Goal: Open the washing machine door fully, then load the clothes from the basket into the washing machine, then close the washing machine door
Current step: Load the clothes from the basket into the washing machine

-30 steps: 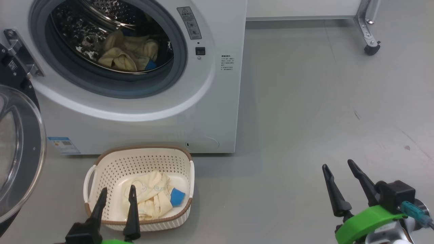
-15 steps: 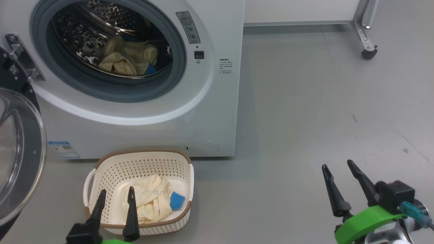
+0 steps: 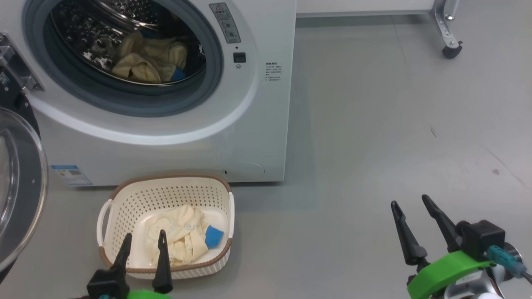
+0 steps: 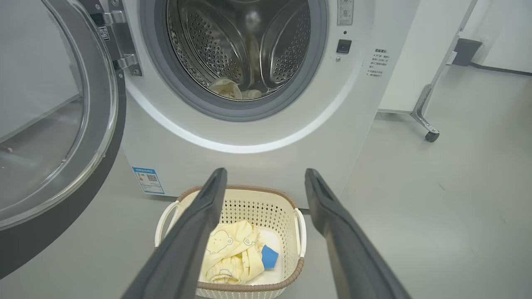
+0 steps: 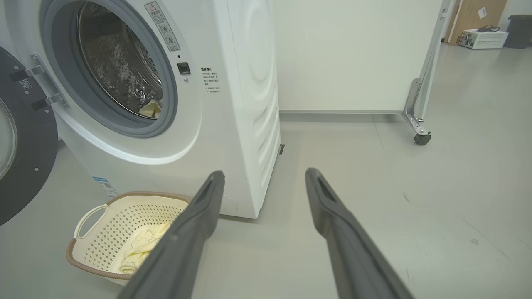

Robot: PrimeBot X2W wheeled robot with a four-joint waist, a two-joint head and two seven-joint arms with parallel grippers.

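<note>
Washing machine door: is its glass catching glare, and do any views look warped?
Head view: the washing machine door glass shows a pale sheen. Left wrist view: broad pale reflections cover it. Right wrist view: the washing machine leans, which is wide-angle distortion.

Facing the washing machine (image 3: 166, 145) standing at the far left of the floor (image 3: 374, 124), with the washing machine door (image 3: 16, 187) hanging open on its left side. Finding the basket (image 3: 166, 179) sitting just before the machine's front — some of the clothes (image 3: 178, 236) lying in it, more lying inside the drum (image 3: 95, 45) behind and above. Seeing the left gripper (image 3: 145, 233) hovering at the basket's near side, the right gripper (image 3: 409, 199) hanging well apart to the right over the floor — a wheeled frame leg (image 3: 448, 37) standing far behind it.
</note>
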